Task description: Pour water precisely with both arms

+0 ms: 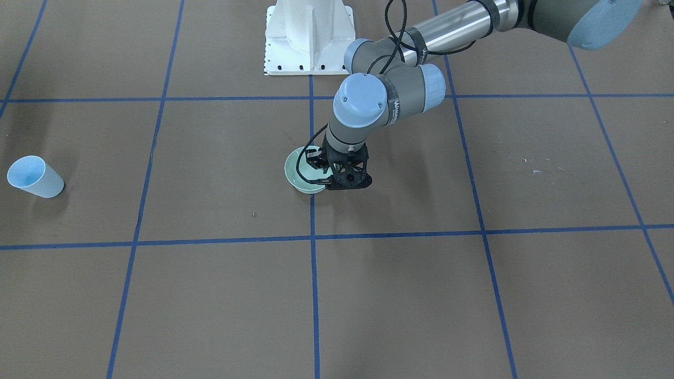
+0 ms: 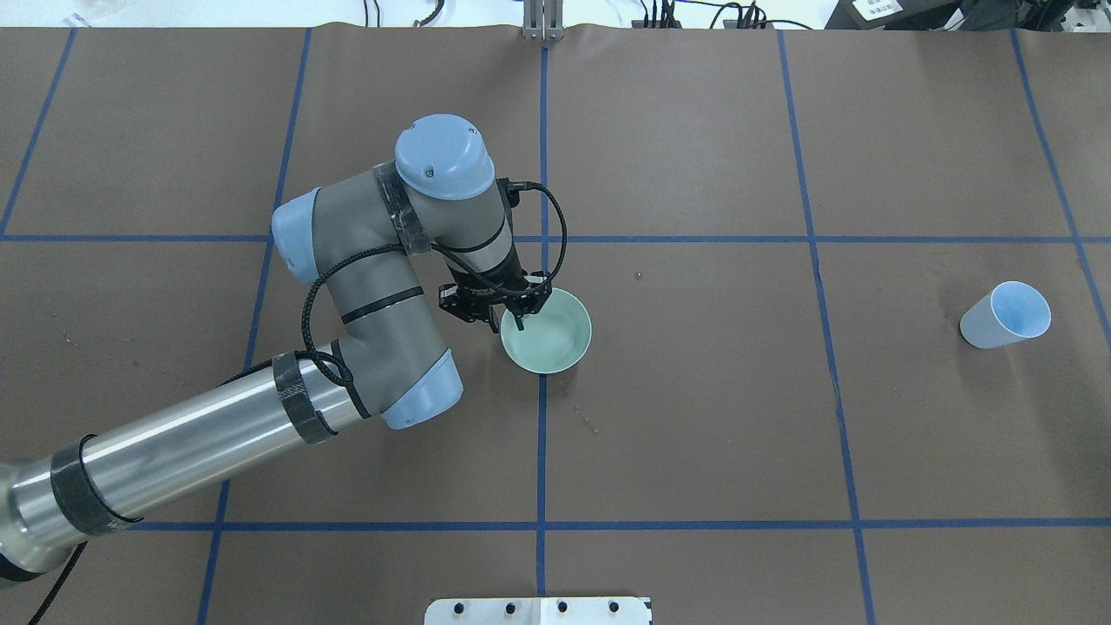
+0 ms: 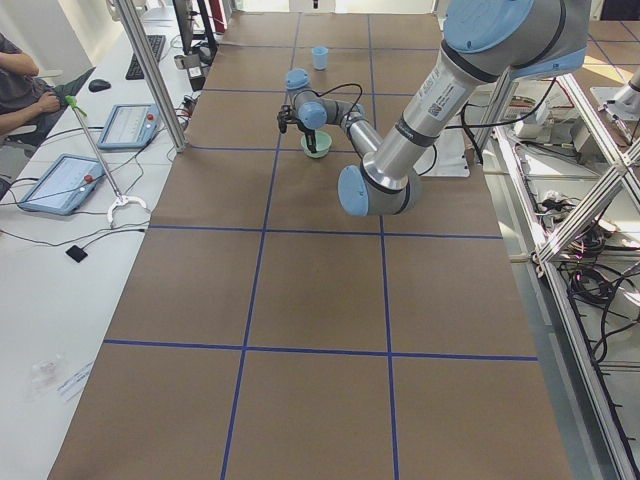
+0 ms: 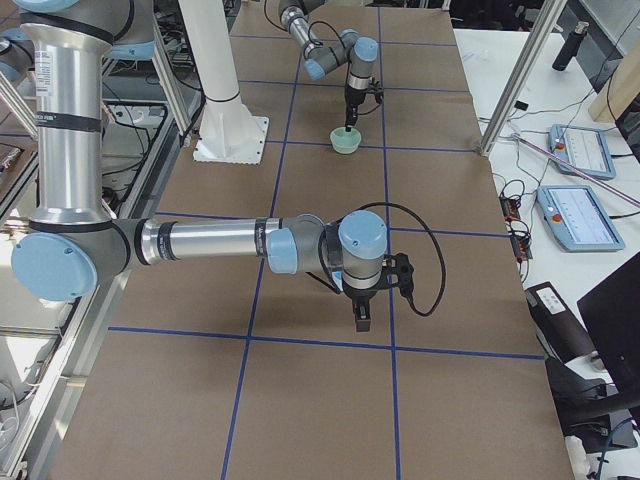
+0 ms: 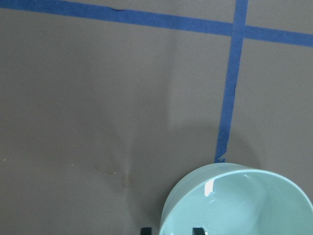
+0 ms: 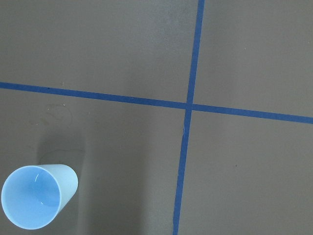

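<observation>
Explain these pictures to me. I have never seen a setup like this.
Two robot arms work at a brown table. Four pictures come from fixed cameras: across the table, overhead, and each end. Two come from cameras on the wrists. The left arm reaches to a pale green bowl mid-table; the left gripper is open, its fingers astride the rim. The right arm shows only in the right-end view, with the right gripper pointing down, state unclear. Its wrist camera looks down on a pale blue cup. Nothing looks held. Water: not discernible.

Bare table [image 2: 738,391] between bowl [image 2: 551,338] and cup [image 2: 1005,314], well apart; left arm [image 2: 373,286] crowds bowl's rim
</observation>
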You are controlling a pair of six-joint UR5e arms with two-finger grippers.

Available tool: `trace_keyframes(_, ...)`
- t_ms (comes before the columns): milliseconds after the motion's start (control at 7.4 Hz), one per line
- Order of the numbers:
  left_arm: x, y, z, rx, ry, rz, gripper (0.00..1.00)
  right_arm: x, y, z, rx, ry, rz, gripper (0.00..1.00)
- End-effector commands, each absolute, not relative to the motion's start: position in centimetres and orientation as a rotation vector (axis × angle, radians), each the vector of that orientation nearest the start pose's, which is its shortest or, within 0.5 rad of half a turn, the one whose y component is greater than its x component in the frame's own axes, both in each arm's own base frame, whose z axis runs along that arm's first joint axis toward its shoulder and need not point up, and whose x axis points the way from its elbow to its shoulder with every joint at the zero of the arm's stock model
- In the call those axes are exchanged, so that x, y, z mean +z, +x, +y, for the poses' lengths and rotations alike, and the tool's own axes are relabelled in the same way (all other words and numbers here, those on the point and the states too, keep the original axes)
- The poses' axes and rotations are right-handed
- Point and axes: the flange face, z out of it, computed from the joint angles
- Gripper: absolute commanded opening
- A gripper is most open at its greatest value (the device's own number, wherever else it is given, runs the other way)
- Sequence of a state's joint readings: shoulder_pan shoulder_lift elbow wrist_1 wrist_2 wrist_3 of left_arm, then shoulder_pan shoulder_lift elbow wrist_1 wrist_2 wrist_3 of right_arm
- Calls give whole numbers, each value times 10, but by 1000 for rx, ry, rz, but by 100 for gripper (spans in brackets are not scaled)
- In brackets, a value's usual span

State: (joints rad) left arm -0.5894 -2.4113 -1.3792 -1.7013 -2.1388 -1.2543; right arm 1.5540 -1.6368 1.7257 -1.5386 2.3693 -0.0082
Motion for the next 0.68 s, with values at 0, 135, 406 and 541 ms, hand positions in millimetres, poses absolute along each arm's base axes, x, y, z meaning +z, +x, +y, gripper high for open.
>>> trace_keyframes(0, 200, 587, -488, -32, -155, 913, 41, 609, 54, -470, -71, 110, -799, 100)
trace_keyframes(135, 200, 587, -488, -33, -153, 914, 40, 609, 54, -471, -72, 111, -799, 100)
trace_keyframes(406, 201, 588, -486, -34, -157, 912, 19, 607, 54, -471, -71, 113, -799, 100)
trace_keyframes(541, 201, 588, -486, -40, -162, 912, 12, 606, 54, -471, -73, 116, -799, 100)
